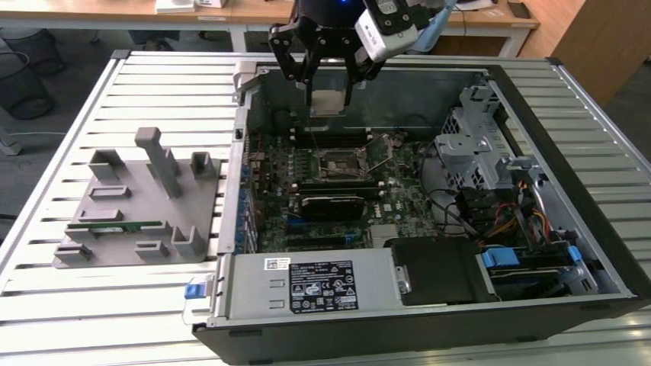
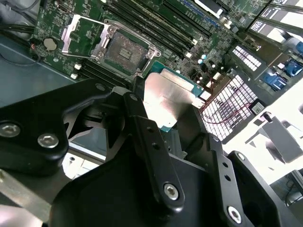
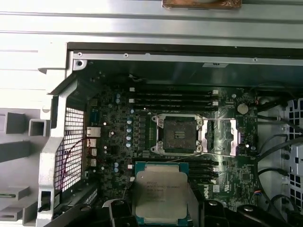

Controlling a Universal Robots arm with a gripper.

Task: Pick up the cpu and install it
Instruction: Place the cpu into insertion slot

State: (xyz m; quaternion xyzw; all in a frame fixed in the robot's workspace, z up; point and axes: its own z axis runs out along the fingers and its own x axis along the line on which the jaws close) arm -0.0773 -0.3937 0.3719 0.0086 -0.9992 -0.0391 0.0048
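holding the cpu [image 3: 160,196] by two opposite edges, the gripper [image 1: 328,103] has its jaws clamped on the chip, metal lid facing up. in the exterior view it hangs in the air above the far side of the open computer case [image 1: 610,252], roughly over the memory slots [image 1: 328,137] and not over the socket [image 1: 336,164]. in the first wrist view the socket is bare, its load plate [image 3: 222,137] is open to one side, and the chip sits just beside the socket opening, not covering it. so it's picked up but not installed. my guess on what could bite from here is mostly alignment: if the chip goes down offset or a bit tilted, a corner could land on the socket contacts and bend them. i also can't tell from these shots whether the chip's notches match the socket's keys, so a wrong rotation is another way to mash it in. the grip is only on thin edges, so any bump could make it slip or twist in the fingers [image 2: 147,137]. those fingers are chunky too — they could catch the load plate or the thin lever [image 1: 392,149] beside the socket. the grey fixture [image 1: 112,255] at the exterior view's left, with a green memory stick [image 1: 117,226] in it, is well apart from all this.
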